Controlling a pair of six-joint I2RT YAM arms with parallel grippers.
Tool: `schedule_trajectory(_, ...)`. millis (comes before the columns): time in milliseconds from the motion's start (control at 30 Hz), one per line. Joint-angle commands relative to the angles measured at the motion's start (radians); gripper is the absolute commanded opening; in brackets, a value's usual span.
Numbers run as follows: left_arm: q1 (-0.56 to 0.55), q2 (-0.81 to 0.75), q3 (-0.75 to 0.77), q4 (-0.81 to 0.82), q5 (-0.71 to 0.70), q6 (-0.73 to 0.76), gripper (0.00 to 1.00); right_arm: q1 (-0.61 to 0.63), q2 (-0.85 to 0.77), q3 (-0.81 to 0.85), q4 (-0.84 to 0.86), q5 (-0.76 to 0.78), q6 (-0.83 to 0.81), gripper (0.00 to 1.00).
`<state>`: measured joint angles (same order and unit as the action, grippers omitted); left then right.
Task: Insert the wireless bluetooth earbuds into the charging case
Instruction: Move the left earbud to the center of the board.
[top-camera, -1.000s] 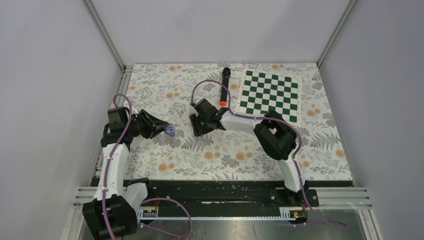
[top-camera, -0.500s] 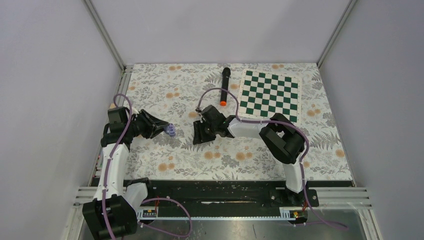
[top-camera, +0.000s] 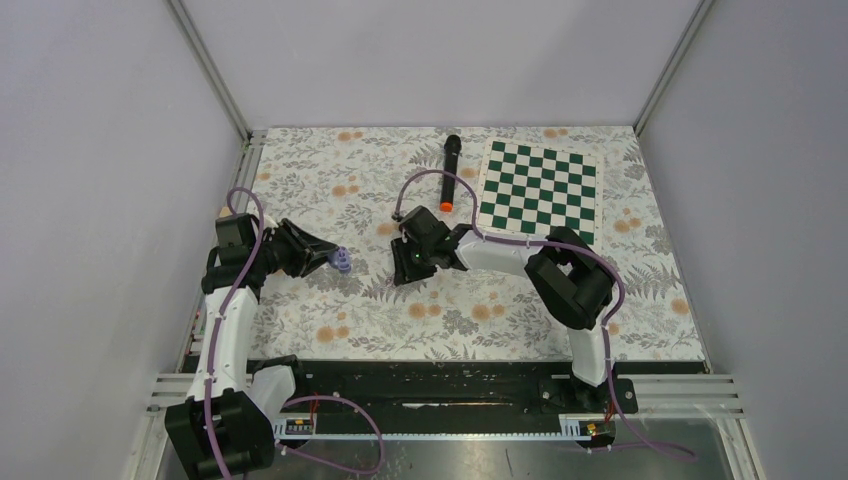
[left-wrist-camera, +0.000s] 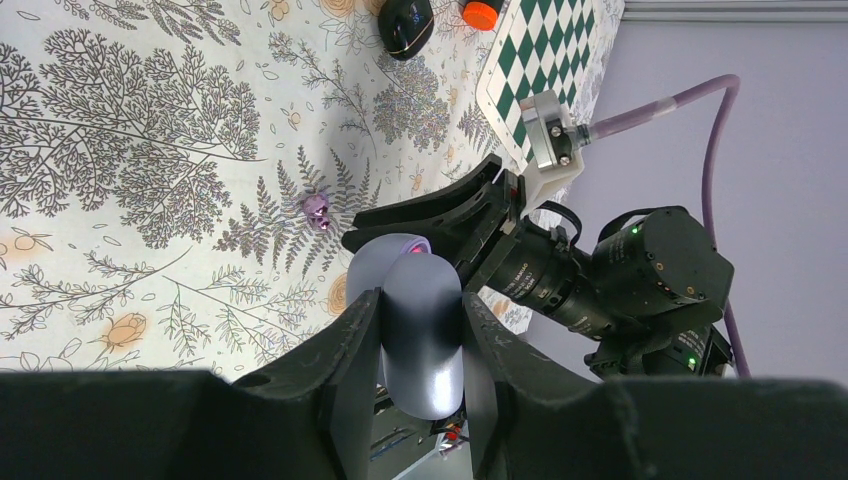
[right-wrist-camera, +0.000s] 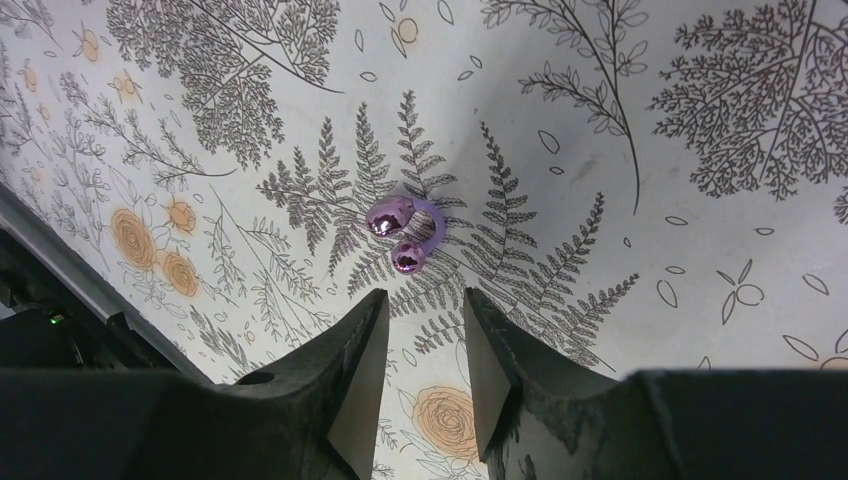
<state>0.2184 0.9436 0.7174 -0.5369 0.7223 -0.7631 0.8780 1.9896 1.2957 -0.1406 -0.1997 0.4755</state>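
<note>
Well, from my seat the flowered table (top-camera: 330, 170) fills most of the top view, with a green chessboard (top-camera: 541, 191) at its far right and a black microphone (top-camera: 450, 172) with an orange end just left of that board. My left gripper (top-camera: 333, 260) is out at the left side, clamped on the pale purple charging case (left-wrist-camera: 420, 340), which it holds clear of the cloth. My right gripper (right-wrist-camera: 425, 300) is over the middle of the table, jaws parted by a narrow gap with nothing between them. One shiny purple earbud (right-wrist-camera: 402, 230) lies on the cloth just beyond those fingertips.
</note>
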Motion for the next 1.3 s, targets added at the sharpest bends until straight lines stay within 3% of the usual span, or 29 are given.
schedule_trajectory(0, 0.007, -0.011, 0.015, 0.041, 0.022, 0.002, 0.00, 0.006, 0.001, 0.041, -0.011, -0.001, -0.015, 0.42)
schedule_trajectory(333, 0.007, -0.011, 0.024, 0.041, 0.044, 0.019, 0.00, 0.032, 0.062, 0.121, -0.081, 0.002, -0.009, 0.42)
schedule_trajectory(800, -0.015, 0.024, 0.029, 0.043, 0.098, 0.059, 0.00, 0.032, 0.101, 0.175, -0.179, 0.074, -0.052, 0.33)
schedule_trajectory(1100, -0.016, 0.028, 0.035, 0.044, 0.103, 0.059, 0.00, 0.054, 0.115, 0.215, -0.207, 0.113, -0.038, 0.36)
schedule_trajectory(1267, -0.016, 0.027, 0.036, 0.044, 0.105, 0.059, 0.00, 0.059, 0.140, 0.269, -0.270, 0.232, -0.039, 0.37)
